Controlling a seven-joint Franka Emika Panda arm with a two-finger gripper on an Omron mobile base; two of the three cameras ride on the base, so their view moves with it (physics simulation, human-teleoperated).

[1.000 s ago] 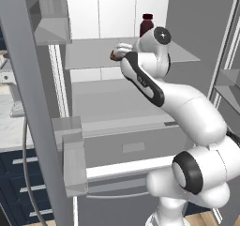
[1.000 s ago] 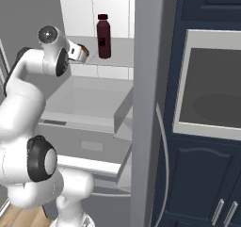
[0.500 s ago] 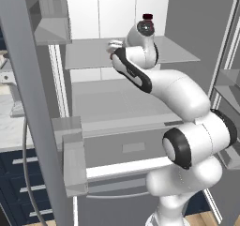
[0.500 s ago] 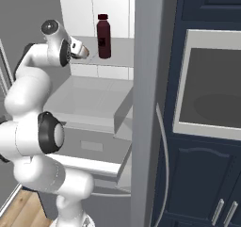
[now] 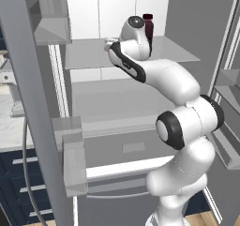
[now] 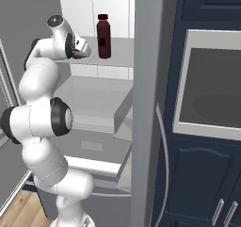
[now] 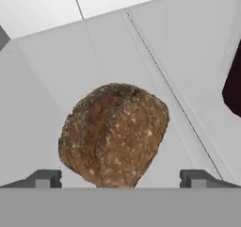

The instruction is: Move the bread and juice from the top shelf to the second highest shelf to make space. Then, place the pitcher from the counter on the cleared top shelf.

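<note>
Hand [image 7: 117, 178] spread wide, grasping nothing; a fingertip shows either side of the bread [image 7: 113, 134], at about 8 and 4 o'clock of it in the hand view. Bread lies on the top shelf [image 7: 52, 75], just left of the centre seam. Juice [image 6: 104, 36] stands upright on the same shelf, at 3 o'clock of the bread in the hand view, near but apart.

Risks, as judged: loaf is round and lumpy, so an off-centre close could roll or squirt it toward the shelf edge. Wrist swinging out sideways could clip the bottle and topple it.

Fridge holds bread and juice up top; second shelf [image 5: 117, 101] looks bare.
</note>
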